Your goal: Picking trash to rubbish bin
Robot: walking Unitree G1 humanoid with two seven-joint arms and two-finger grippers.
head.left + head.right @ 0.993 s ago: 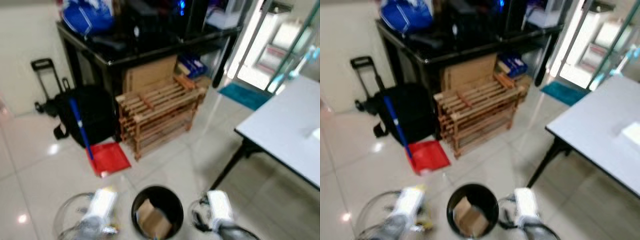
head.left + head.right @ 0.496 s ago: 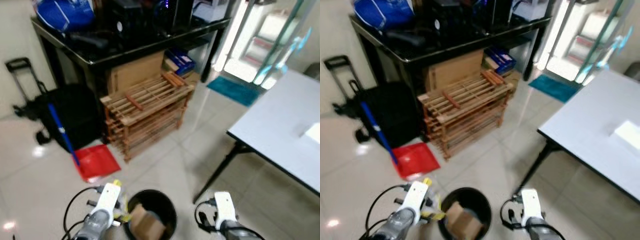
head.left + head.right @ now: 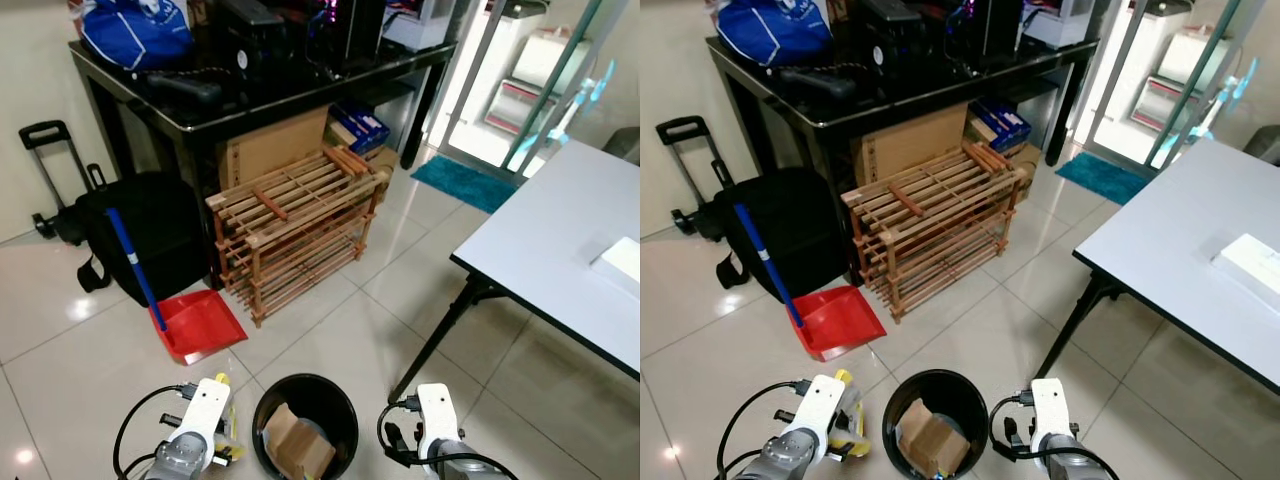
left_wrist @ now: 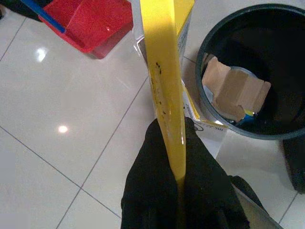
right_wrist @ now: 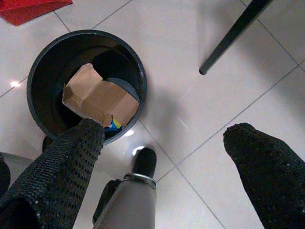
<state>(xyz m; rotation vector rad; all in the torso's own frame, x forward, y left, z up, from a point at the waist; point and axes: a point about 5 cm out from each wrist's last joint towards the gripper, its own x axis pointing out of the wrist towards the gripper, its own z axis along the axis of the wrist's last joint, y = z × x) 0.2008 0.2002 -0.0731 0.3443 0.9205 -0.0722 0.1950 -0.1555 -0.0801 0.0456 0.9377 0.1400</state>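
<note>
A round black rubbish bin (image 3: 345, 418) stands on the tiled floor between my two arms, with a folded piece of brown cardboard (image 3: 292, 448) inside. My left gripper (image 4: 169, 138) is shut on a flat yellow carton (image 4: 162, 57), holding it edge-on just left of the bin's rim (image 4: 202, 57). The yellow carton (image 3: 845, 425) pokes out beside my left wrist. My right gripper (image 5: 167, 131) hangs open to the right of the bin (image 5: 138, 71), above bare tile, with nothing between its fingers (image 5: 62, 167).
Ahead are a red dustpan (image 3: 205, 322) with a blue handle, a wooden slatted rack (image 3: 295, 230), a black backpack (image 3: 150, 235) and a black table (image 3: 260, 85). A white table (image 3: 560, 260) with a slanted black leg (image 3: 440, 335) stands to the right.
The camera has swung and steadied, so the whole scene shifted and sharpened. Both arms stay on either side of the bin, and the left gripper keeps its hold on the yellow carton.
</note>
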